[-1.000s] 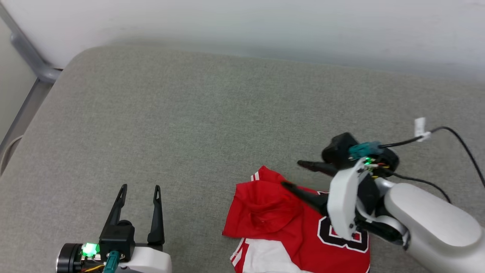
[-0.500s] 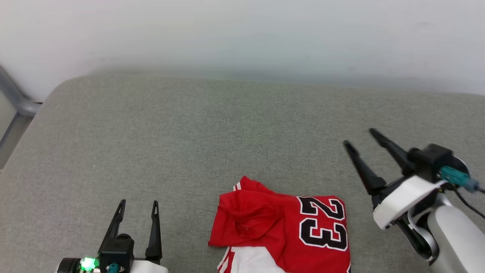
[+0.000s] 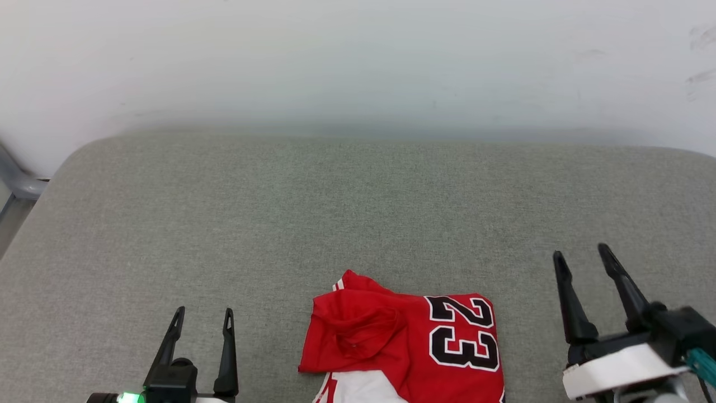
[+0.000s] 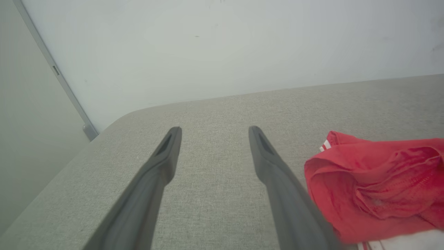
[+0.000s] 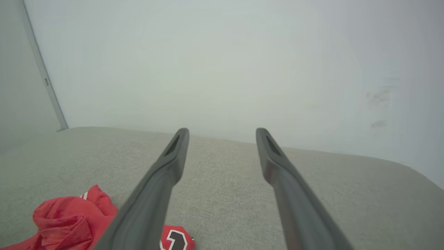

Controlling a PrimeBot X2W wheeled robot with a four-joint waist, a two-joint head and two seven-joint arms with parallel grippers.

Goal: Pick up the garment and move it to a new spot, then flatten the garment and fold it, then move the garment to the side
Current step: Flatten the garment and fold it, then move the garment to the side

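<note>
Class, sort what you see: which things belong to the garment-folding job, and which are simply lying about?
Belongs to the job:
red jersey, lying between the grippers
left gripper, open
right gripper, open

Just there:
grey padded surface under the jersey
white wall
grey rail at far left

The grey cushion (image 3: 279, 212) lies open across the frame's middle and left. Only the folded garment (image 3: 403, 347) at bottom centre and the wall (image 3: 358, 67) along the top stand in the way.

garment (image 3: 403, 347): red, white panel, black "23" | cushion (image 3: 279, 212): grey-green | wall (image 3: 358, 56): white
</note>
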